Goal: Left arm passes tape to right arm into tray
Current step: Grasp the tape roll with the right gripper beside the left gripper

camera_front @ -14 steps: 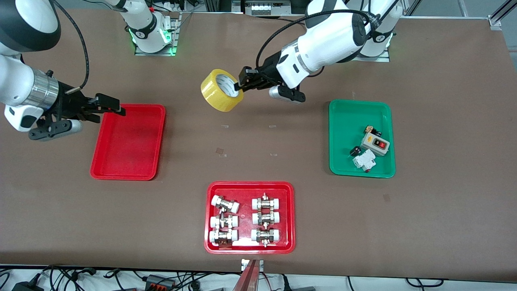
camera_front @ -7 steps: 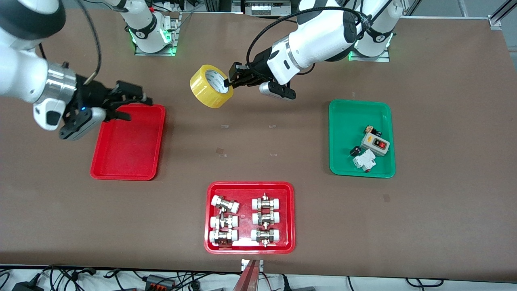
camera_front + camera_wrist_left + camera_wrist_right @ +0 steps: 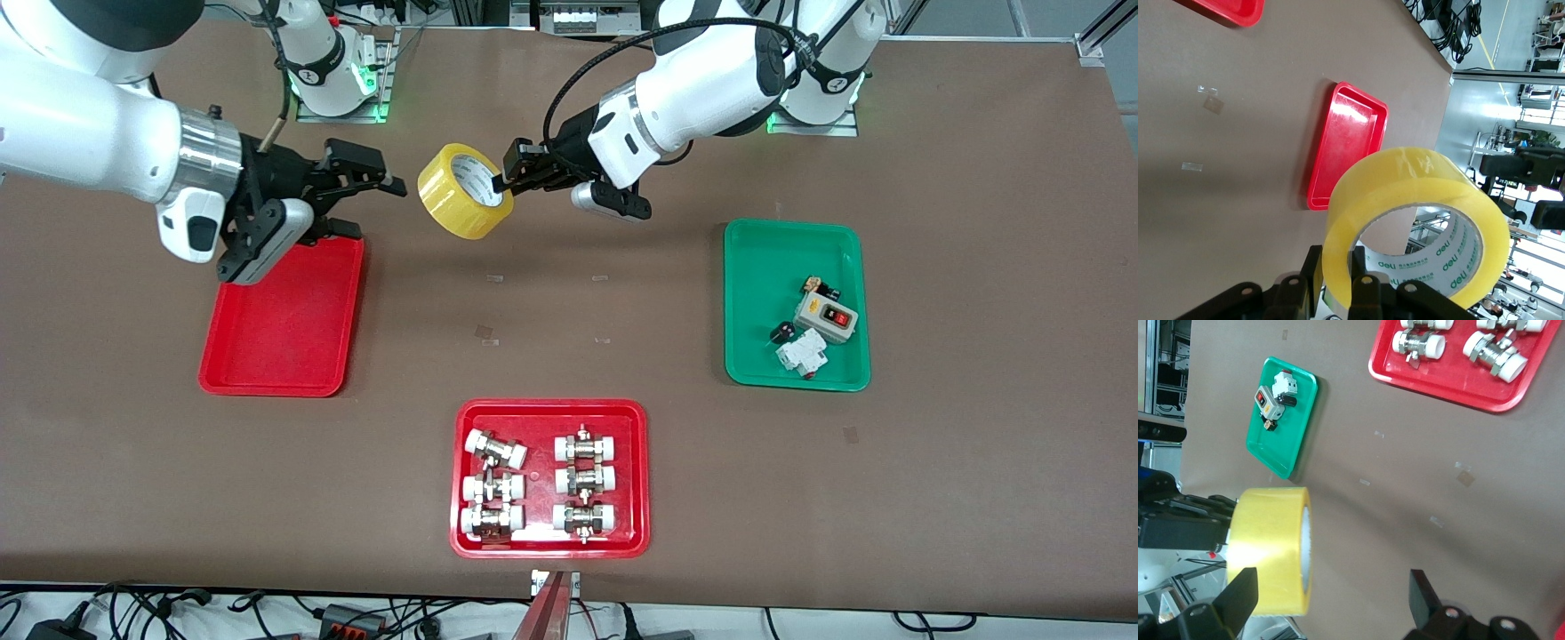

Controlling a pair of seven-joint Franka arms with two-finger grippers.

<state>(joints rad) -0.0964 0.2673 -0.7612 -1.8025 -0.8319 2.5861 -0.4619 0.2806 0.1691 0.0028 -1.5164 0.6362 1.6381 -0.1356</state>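
Front view shows the left gripper (image 3: 508, 176) pinching the tape (image 3: 464, 190) in the air, off the tray's (image 3: 283, 342) corner. The right gripper (image 3: 369, 197), fingers wide, should slide around the roll before squeezing.

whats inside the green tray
The green plastic tray holds a grey switch box with a red button, a white breaker and small dark parts; whatever lies beneath them is covered.

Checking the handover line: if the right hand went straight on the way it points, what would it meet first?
Probably the tape, held up over the table in the shut left hand. The open right hand points off to one side of the roll, which the right wrist view shows behind its left finger, not between the fingers, still short of them.
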